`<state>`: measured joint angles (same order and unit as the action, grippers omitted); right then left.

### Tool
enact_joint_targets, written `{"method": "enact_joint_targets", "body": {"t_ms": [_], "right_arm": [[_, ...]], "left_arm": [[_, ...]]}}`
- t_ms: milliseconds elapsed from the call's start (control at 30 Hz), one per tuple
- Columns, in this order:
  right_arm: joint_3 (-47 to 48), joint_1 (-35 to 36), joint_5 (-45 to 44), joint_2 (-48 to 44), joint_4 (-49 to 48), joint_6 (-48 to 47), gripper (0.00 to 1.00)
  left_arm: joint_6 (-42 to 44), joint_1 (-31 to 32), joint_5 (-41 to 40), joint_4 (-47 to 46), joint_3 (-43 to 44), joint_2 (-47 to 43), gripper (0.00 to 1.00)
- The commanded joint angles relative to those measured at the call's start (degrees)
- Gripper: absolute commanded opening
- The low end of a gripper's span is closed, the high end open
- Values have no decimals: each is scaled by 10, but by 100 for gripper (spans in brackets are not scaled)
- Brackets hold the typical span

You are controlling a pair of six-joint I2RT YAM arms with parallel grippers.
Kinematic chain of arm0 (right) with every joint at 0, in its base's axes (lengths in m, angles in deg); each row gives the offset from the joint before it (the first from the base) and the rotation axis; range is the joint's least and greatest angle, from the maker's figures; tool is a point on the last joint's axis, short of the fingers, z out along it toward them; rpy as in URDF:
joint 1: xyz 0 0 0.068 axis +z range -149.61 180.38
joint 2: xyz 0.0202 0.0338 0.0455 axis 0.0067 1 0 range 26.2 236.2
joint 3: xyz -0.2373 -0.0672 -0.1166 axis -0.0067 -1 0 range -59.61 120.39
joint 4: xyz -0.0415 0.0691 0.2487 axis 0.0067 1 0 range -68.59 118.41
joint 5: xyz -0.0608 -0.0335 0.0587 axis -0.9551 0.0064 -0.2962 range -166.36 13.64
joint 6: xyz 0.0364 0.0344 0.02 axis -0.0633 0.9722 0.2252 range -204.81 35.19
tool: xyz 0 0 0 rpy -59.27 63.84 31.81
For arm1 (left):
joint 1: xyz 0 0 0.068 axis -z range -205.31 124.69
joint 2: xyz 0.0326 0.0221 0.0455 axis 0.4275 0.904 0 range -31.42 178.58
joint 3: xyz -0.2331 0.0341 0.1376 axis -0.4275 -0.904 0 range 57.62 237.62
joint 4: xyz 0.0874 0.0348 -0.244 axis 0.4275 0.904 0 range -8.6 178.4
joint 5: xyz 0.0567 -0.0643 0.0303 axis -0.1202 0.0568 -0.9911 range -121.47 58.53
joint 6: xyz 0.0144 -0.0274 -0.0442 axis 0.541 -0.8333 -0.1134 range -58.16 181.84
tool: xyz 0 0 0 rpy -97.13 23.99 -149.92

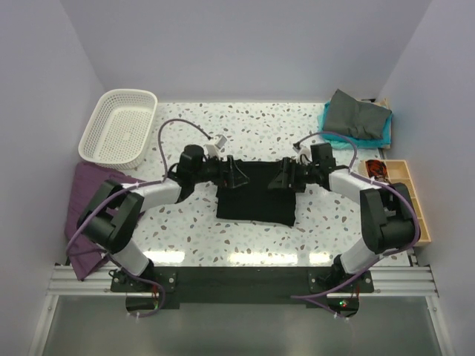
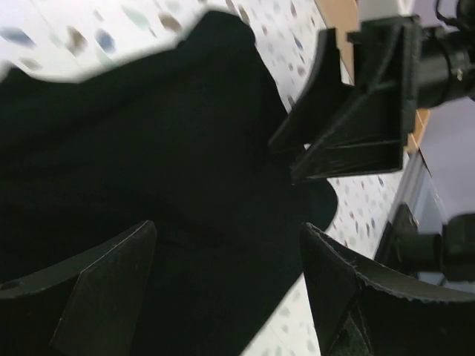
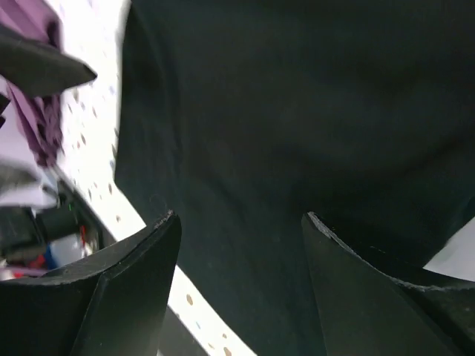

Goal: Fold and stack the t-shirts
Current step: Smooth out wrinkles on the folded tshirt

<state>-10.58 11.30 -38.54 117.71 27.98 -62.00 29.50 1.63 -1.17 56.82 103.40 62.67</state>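
The black t-shirt (image 1: 256,196) lies folded into a rectangle at the middle of the table. My left gripper (image 1: 239,173) is open at its far left corner, jaws spread over the black cloth (image 2: 185,163). My right gripper (image 1: 280,177) is open at its far right corner, over the same cloth (image 3: 297,111). The two grippers face each other, and the right one shows in the left wrist view (image 2: 349,111). A dark grey t-shirt (image 1: 358,116) lies on a teal one (image 1: 331,127) at the back right. No white label shows.
A white lattice basket (image 1: 119,126) stands at the back left. A purple cloth (image 1: 87,199) hangs over the left table edge. A wooden tray (image 1: 404,189) with small items lies along the right edge.
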Motion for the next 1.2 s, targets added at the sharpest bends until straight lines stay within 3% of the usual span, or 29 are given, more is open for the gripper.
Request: {"method": "enact_joint_targets", "body": {"t_ms": [0, 100, 267, 467, 667, 900, 1167], "right_arm": [[-49, 13, 9, -6, -17, 28, 70], [-61, 13, -37, 3, 6, 17, 72], [-40, 16, -12, -38, 11, 8, 70], [-5, 29, -3, -128, 63, 2, 74], [-38, 68, -13, -168, 77, 31, 74], [-123, 103, -29, -164, 34, 68, 74], [-126, 104, -105, -106, 62, 50, 75]], "left_arm": [[-48, 45, 23, -56, -76, -29, 82], [-58, 52, 15, -68, -117, -12, 83], [-62, 53, -5, -80, -151, 10, 81], [-23, 64, -46, 11, -112, -84, 82], [-23, 80, -33, 66, -104, -138, 82], [-65, 108, -14, -9, -173, -117, 82], [-86, 117, -7, -79, -222, -36, 81]]}}
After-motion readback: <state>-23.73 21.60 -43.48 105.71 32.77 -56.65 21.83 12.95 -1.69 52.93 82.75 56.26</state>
